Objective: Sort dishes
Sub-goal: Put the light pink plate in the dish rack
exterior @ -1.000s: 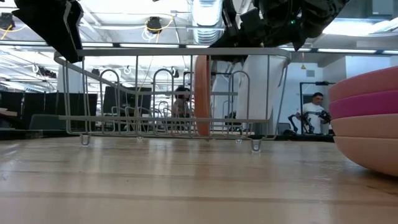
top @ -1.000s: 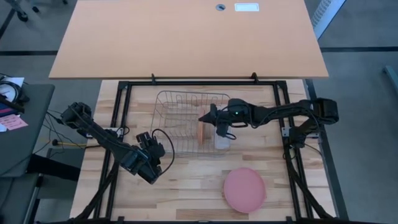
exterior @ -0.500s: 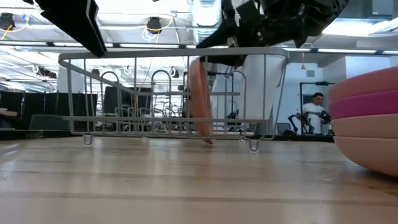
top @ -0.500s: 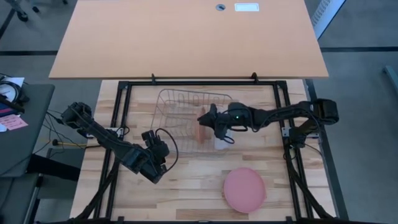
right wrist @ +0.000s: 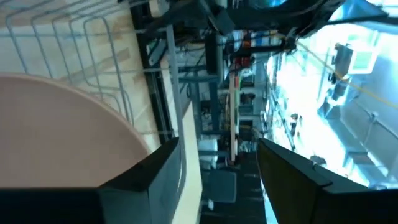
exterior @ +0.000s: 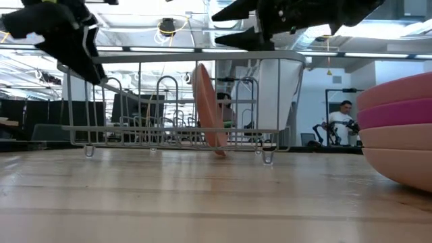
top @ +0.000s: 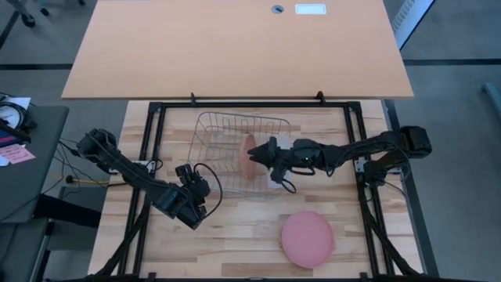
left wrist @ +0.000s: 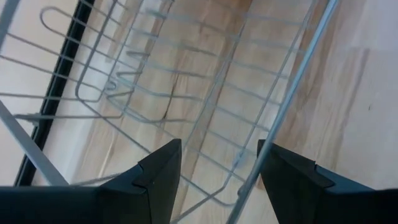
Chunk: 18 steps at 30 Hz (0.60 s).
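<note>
A round, flat salmon-orange plastic plate (exterior: pixel 208 108) stands on edge inside the grey wire dish rack (top: pixel 235 153), leaning over to one side between the rack's upright wires, its lower rim down at the rack's floor. The right gripper (top: pixel 262 151) hangs just above and beside that plate's upper rim, over the rack; its two dark fingers are parted with a clear gap and nothing between them, so the plate stands free of it. In front of the rack, nearer the table's front edge, lies a stack of round plastic plates (top: pixel 308 239) in salmon-orange, bright magenta and pale pink. The left gripper (top: pixel 190 205) waits off the rack's front left corner, fingers spread apart and holding nothing. No lettering or label on plate or rack can be read.
</note>
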### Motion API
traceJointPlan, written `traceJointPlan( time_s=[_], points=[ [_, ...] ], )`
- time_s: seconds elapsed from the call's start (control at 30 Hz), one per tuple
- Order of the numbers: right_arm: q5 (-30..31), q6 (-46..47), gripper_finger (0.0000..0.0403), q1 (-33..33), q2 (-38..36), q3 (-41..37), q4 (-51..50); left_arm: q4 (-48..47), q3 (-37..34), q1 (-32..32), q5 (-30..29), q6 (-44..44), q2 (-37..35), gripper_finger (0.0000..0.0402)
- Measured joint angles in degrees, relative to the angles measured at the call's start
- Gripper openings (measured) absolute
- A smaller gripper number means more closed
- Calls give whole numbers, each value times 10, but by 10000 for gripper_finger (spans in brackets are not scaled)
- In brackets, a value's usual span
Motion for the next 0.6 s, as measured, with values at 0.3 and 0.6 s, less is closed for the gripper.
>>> traceJointPlan(
  time_s=[0.3, 0.6],
  points=[
    [131, 128, 205, 101, -108, 0, -61, 5, -5, 0, -2, -10, 0, 205],
    [427, 466, 200, 283, -210, 0, -140, 36, -5, 1, -7, 29, 0, 180]
  ],
)
